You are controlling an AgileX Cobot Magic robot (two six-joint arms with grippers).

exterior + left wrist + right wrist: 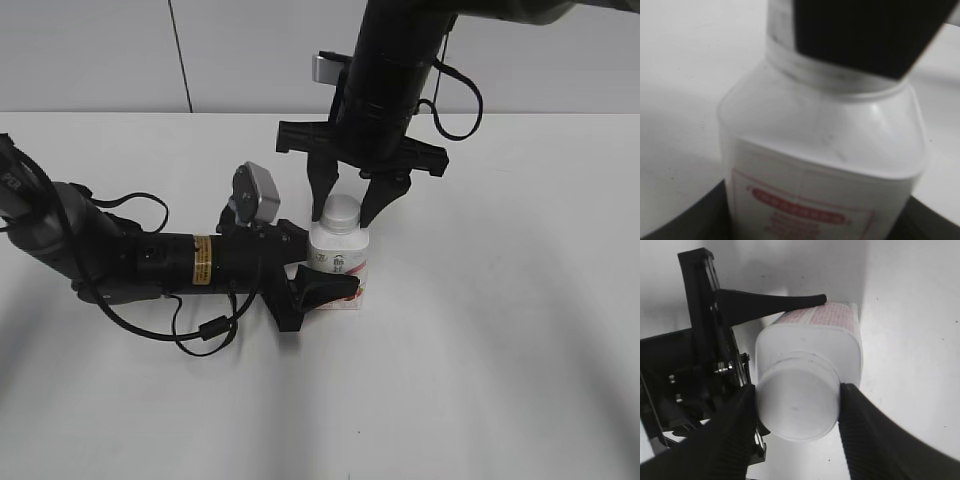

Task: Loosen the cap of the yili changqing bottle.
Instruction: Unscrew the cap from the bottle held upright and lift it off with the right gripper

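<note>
The yili changqing bottle (340,258) stands upright on the white table, white with a pink and red label. My left gripper (325,268) comes in level from the left and is shut on the bottle's body (820,165). My right gripper (346,205) hangs from above with a finger on each side of the white cap (340,211). In the right wrist view both fingers of that gripper (797,410) touch the cap (797,407), so it is shut on the cap. The bottle's shoulders and label (820,330) show behind the cap.
The white table (500,350) runs all round the bottle. A grey-white wall (100,50) stands behind the table. The left arm's black body and looping cable (200,320) lie low on the table at the left.
</note>
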